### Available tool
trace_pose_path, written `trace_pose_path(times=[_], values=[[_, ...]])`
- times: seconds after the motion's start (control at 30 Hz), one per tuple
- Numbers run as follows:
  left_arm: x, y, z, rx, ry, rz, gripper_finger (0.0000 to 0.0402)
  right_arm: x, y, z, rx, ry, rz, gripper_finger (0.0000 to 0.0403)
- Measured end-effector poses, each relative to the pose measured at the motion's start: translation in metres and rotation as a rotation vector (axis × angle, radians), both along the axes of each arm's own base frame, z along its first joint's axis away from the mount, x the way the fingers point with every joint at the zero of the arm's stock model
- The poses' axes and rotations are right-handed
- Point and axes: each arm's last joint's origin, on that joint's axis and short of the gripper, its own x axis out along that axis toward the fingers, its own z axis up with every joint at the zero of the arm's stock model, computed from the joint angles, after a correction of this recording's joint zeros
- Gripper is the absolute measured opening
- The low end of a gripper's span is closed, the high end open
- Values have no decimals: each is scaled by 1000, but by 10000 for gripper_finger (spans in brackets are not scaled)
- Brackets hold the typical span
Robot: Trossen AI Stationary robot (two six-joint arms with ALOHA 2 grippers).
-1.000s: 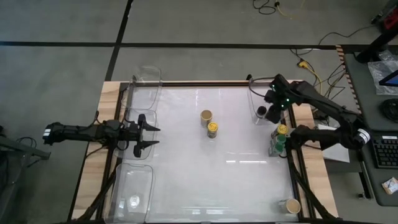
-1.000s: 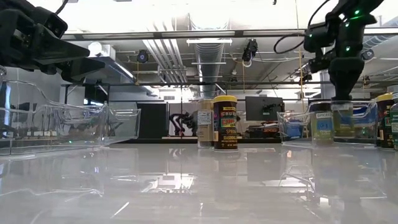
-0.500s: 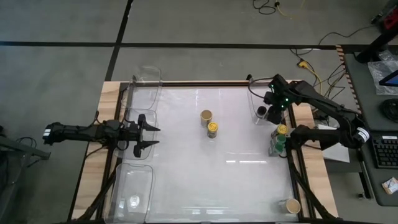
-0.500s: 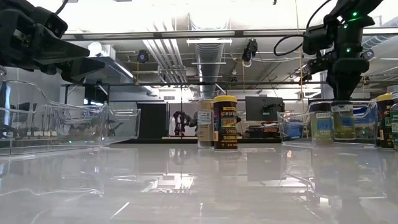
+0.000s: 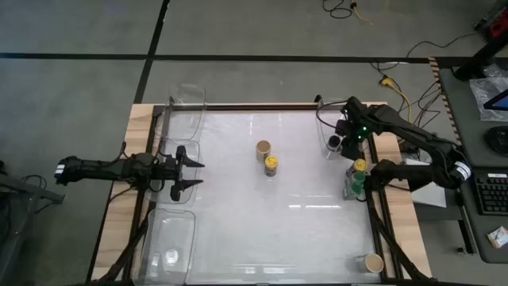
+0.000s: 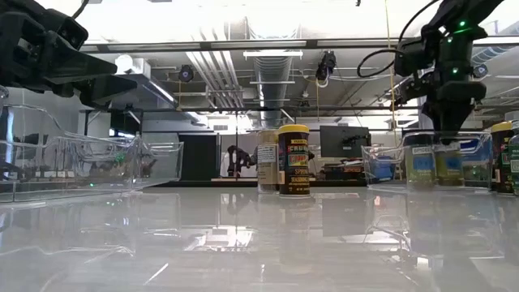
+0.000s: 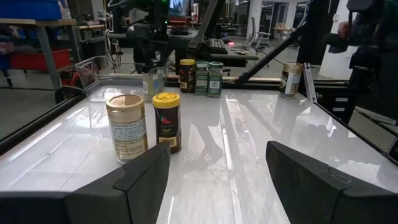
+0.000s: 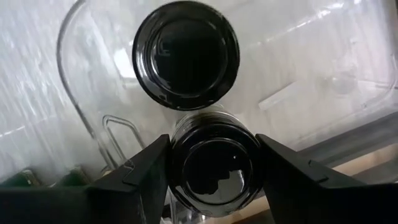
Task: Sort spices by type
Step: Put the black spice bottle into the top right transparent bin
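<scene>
Easing apart around a black-lidded spice jar (image 8: pixel 214 163) now standing in the clear bin (image 5: pixel 327 127), the right pincer (image 8: pixel 212 168) has drifted slightly; delivery looks finished. Left pincer (image 5: pixel 193 175) waits open.

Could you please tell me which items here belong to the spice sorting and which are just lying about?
Job: tan-lidded jar; yellow-lidded jar; green-lidded jars; black-lidded jars in a clear bin; right gripper over one of them; left gripper, open, waiting at left.
Lying about: floor cables; keyboard.
</scene>
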Motion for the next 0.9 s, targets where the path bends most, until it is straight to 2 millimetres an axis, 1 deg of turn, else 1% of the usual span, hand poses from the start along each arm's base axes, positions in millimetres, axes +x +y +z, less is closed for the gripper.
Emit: trace_pose_path(times=[0.2,0.3,0.43,0.63,0.9], values=[[0,0,0,0,0,0,251,2,-2,-3,17,8,3,201],[0,0,0,0,-1,0,251,3,-2,-3,7,-5,0,208],[0,0,0,0,0,0,251,3,-3,-3,15,-8,-42,217],[0,0,0,0,0,0,251,3,-2,-3,33,-21,-93,218],[0,0,0,0,0,0,251,7,2,-4,41,-19,-61,243]])
